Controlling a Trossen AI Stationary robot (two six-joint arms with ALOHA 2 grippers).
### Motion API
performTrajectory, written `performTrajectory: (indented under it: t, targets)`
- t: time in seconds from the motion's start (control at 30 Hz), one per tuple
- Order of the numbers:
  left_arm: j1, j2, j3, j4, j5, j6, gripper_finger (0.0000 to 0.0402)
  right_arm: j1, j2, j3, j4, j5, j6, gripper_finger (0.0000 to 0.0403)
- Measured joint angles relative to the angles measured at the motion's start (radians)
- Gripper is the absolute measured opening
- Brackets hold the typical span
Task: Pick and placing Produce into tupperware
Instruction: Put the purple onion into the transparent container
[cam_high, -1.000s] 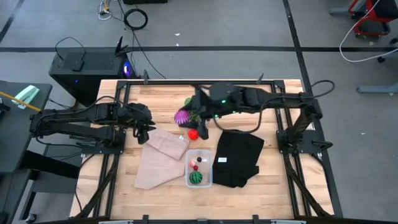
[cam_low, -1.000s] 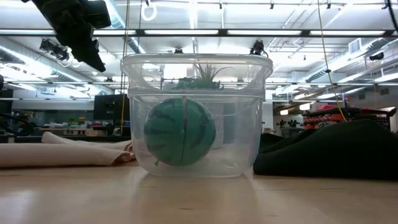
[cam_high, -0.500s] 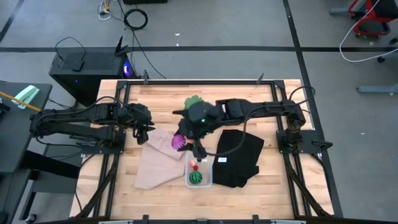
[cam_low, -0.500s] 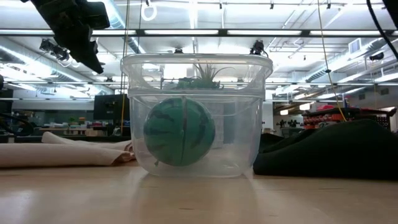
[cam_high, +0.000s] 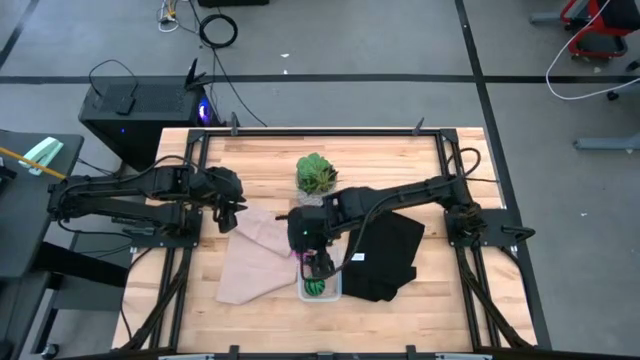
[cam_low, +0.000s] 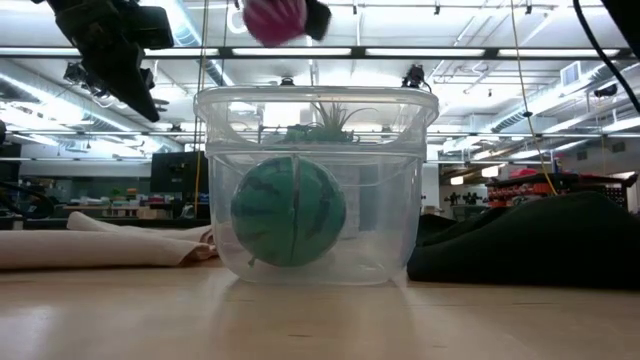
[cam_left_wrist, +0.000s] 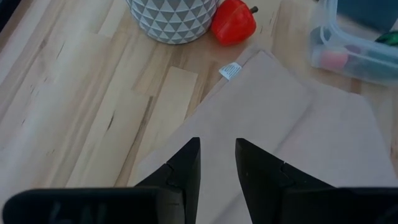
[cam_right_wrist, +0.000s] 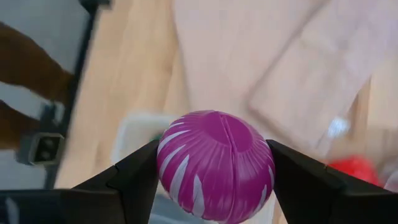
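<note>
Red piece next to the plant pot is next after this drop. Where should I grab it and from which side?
Likely from above, closing across the red piece's rounded body, not its small dark stem. It lies on bare wood close beside the patterned plant pot, so set the fingers to close along the pot's side, with neither on the pot side. The tan cloth edge lies nearby.

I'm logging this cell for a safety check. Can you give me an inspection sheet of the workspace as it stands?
Surface: wooden table, no spills seen.
Job's things: tupperware holds green ball; magenta ball carried above it; red piece on table by plant pot.
Clutter: tan cloth, black cloth, plant.
Grippers: right gripper shut on magenta ball over tupperware; left gripper open above tan cloth.
Cables: loose on floor.
Surroundings: computer box beside table.
</note>
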Motion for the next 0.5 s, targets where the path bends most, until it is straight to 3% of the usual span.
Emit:
performTrajectory:
  t: [0.33, 0.5]
  targets:
    - [0.0, 0.0, 0.0, -0.006, 0.0, 0.011, 0.0107, 0.011, 0.109, 0.0, -0.169, 0.022, 0.114, 0.0275]
    - [0.0, 0.0, 0.0, -0.008, 0.0, 0.011, 0.0107, 0.012, 0.146, 0.0, -0.16, 0.025, 0.115, 0.0275]
